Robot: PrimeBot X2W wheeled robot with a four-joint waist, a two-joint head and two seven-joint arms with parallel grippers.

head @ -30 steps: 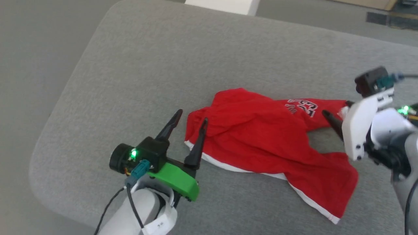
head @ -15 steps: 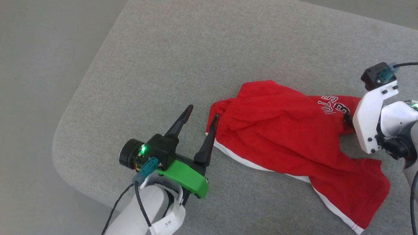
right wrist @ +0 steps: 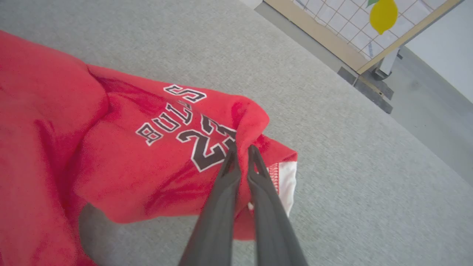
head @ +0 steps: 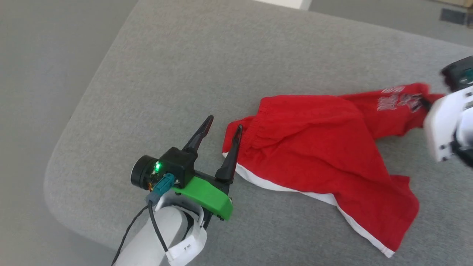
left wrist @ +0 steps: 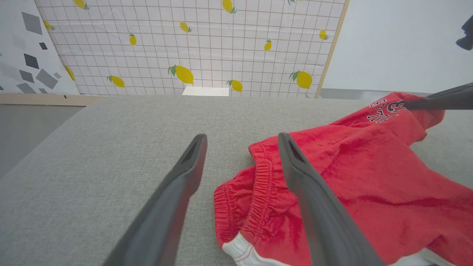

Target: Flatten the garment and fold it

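While the left gripper [head: 225,122] hovers at the left end of the garment [head: 314,140] with its fingers spread wide and empty, one finger stands just over the gathered waistband [left wrist: 258,181] and the other over the bare grey bench [head: 184,66]. From there the red shorts stretch to the right across the bench, so their long axis runs roughly left to right, with the waistband nearest the left arm. The cloth is soft and wrinkled, with a white stripe [head: 281,184] along the near edge, and one leg falls toward the near right. At the far right, the right gripper [right wrist: 242,147] has its fingers pinched closed on the hem of the other leg, beside the lettering [right wrist: 184,122]. This leg looks a little lifted. I judge the next move is for the right gripper to drag the garment right and away, while the left fingers stay open and empty.
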